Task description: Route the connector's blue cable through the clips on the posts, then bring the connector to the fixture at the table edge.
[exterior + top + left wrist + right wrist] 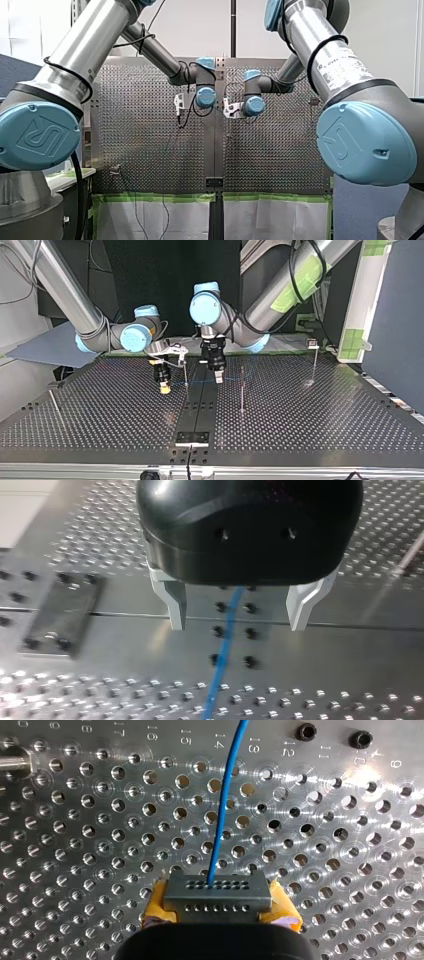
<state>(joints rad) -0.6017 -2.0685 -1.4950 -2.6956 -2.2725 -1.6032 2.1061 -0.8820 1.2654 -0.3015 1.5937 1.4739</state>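
At the top view's left a thin post (54,402) rises from the perforated table (325,430), well apart from everything else. Next comes my right gripper (163,386), pointing down with its yellow tips just over the surface; from here what it carries is too small to read. Only the right wrist view settles that. Its yellow pads (156,909) are clamped on the two sides of the connector (217,892), a flat grey metal block with two rows of small holes. The blue cable (223,815) leaves the farther row and runs straight away over the table, ahead of the gripper. Just beside that gripper in the top view stands a second post (186,371), and a faint blue line crosses the table's middle seam there toward my left gripper (237,625). The left wrist view shows its two pale metal fingers (176,607) spread wide and touching nothing, with the cable running above the table between them. Its black body hides where the cable goes beyond them. Further right in the top view stand a third post (242,390) and a far post (315,360) with a small clip (313,343) on top. Whether the cable sits in any clip cannot be made out. A dark plate (192,438) lies at the near table edge in the middle. The front view shows both wrists from behind, side by side over the seam, with fingers, connector and cable all hidden.
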